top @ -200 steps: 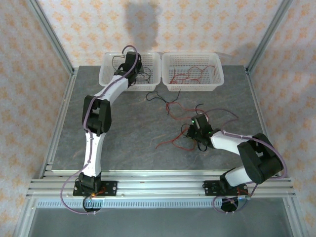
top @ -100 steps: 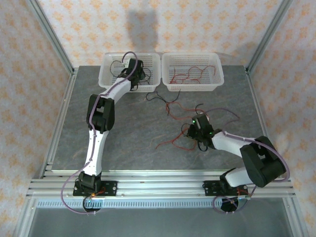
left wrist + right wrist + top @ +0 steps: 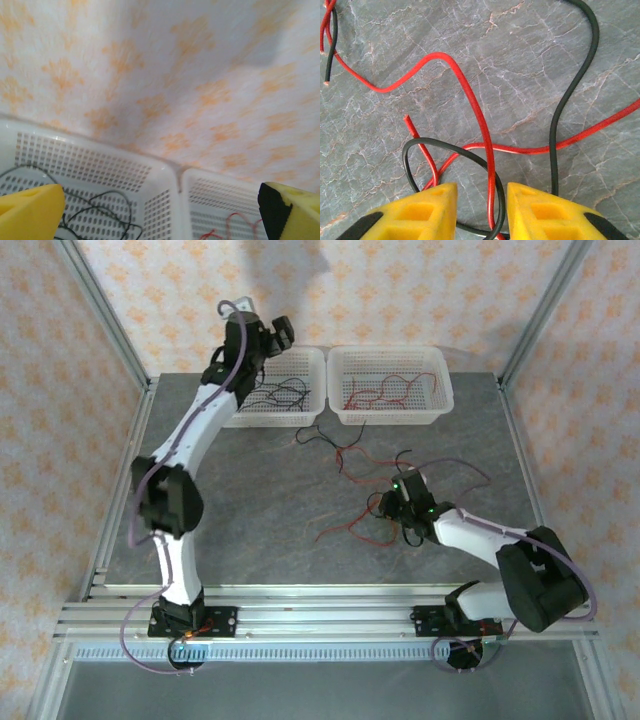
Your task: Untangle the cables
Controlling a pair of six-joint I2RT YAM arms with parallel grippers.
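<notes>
Counter (image 3: 250, 510) is a grey stone-look slab, matt, with pale veins and fine cracks all over. The cables (image 3: 475, 110) have smooth, slightly shiny plastic sleeves in red and black. The baskets (image 3: 390, 418) are white slotted plastic, a bit glossy on the rims. The fingers (image 3: 422, 212) on the right hand (image 3: 481, 202) are matt yellow, either foam or soft plastic, can't tell which. The arms (image 3: 200, 425) have smooth white shells and black joints. The rails (image 3: 330, 618) look like ridged, satin aluminium. The walls (image 3: 430, 290) are matt printed cloth or paper.

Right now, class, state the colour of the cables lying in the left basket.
Black; those cables show best in the top external view.
</notes>
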